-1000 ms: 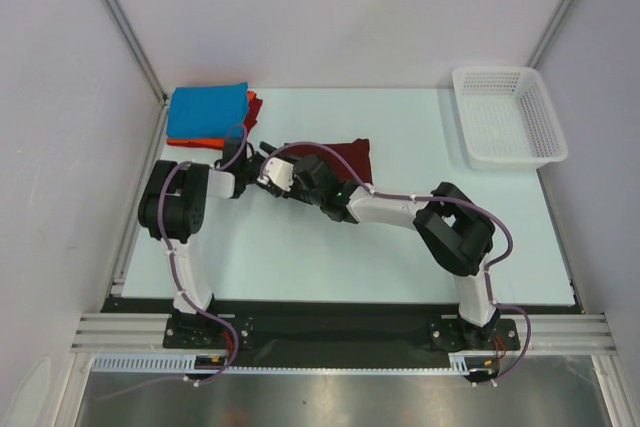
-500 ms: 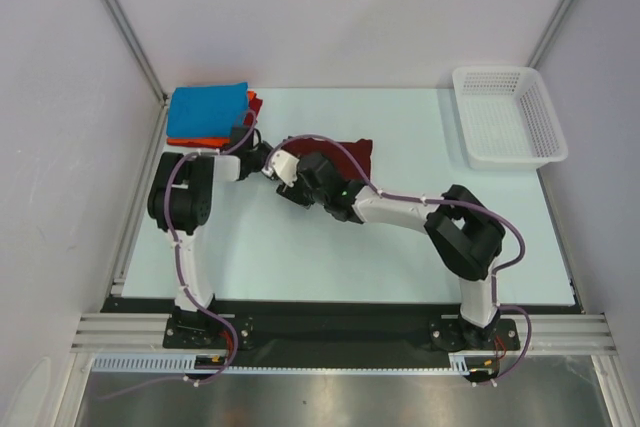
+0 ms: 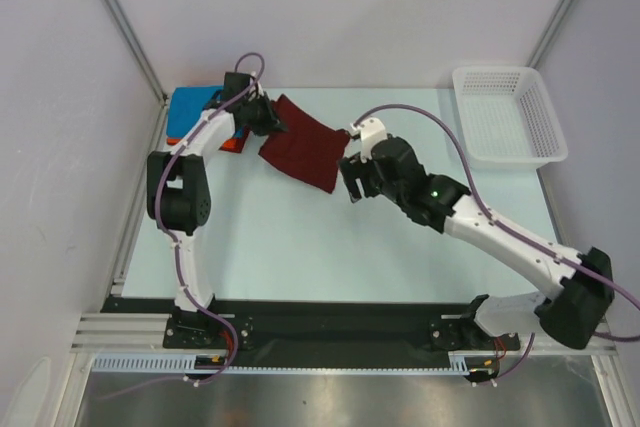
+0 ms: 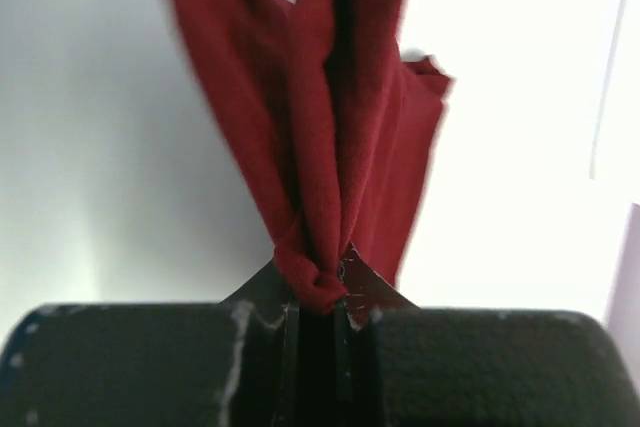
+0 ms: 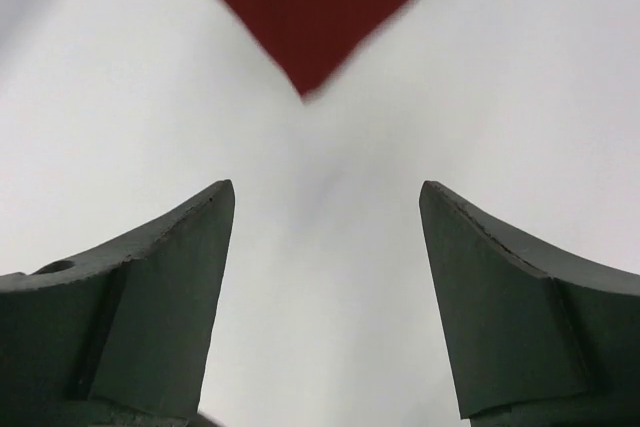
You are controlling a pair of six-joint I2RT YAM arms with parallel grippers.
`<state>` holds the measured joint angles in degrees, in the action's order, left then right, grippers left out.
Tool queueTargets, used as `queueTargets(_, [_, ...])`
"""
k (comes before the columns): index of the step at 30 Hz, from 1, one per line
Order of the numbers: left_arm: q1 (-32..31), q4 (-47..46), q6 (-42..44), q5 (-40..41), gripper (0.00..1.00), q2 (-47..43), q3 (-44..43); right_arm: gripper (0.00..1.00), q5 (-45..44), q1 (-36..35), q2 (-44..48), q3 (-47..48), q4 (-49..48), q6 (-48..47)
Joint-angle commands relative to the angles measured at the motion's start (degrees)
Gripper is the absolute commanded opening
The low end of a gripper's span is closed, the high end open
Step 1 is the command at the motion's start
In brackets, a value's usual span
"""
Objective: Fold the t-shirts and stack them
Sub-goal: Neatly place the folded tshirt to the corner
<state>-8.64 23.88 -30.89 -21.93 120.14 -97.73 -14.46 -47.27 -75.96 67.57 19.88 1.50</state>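
The left gripper [image 4: 318,299] pinches a bunched edge of the maroon t-shirt [image 3: 305,152] near the worktop's [image 3: 400,242] back-left corner, where the blue t-shirt [image 3: 188,109] lies. The maroon t-shirt appears lifted. The right gripper [image 5: 325,197] stands spread and empty beside its right corner.

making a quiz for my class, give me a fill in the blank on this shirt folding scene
The left gripper is shut on the maroon t-shirt, while the right gripper is ___.
The folded t-shirt lying at the far left is ___.
The white basket sits at the far ___ corner.
Missing words: open; blue; right.
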Motion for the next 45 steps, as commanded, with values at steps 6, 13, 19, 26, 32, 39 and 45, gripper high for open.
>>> queueTargets(6, [0.38, 16.54, 16.83, 11.38, 0.00, 5.01, -27.49, 0.80, 1.80, -0.72, 9.51, -10.35, 6.66, 7.82])
queueTargets(13, [2.75, 20.95, 18.33, 14.73, 0.00, 7.83, -39.20, 0.80, 1.54, -0.20, 8.73, -11.06, 6.93, 8.61])
queueTargets(19, [5.83, 18.49, 21.31, 8.51, 0.00, 8.09, -39.46, 0.80, 3.65, 0.33, 6.10, -10.44, 5.43, 9.31])
queueTargets(26, [7.68, 11.46, 23.25, 0.58, 0.00, 6.96, -42.27, 0.80, 5.05, -0.02, 2.32, -7.20, 7.62, 10.46])
queueTargets(32, [12.85, 4.95, 17.89, -8.73, 0.00, 8.62, -43.16, 0.80, 4.26, -0.11, 0.91, -4.91, 8.51, 9.93])
queueTargets(39, [14.62, 6.44, 17.27, -9.97, 0.00, 6.26, -43.07, 0.80, 4.35, -0.55, -2.61, -2.62, 8.07, 10.46])
queueTargets(45, [17.43, 3.55, 13.68, -15.33, 0.00, 7.82, -43.41, 0.80, 4.61, -0.72, -5.07, 0.36, 8.07, 10.37])
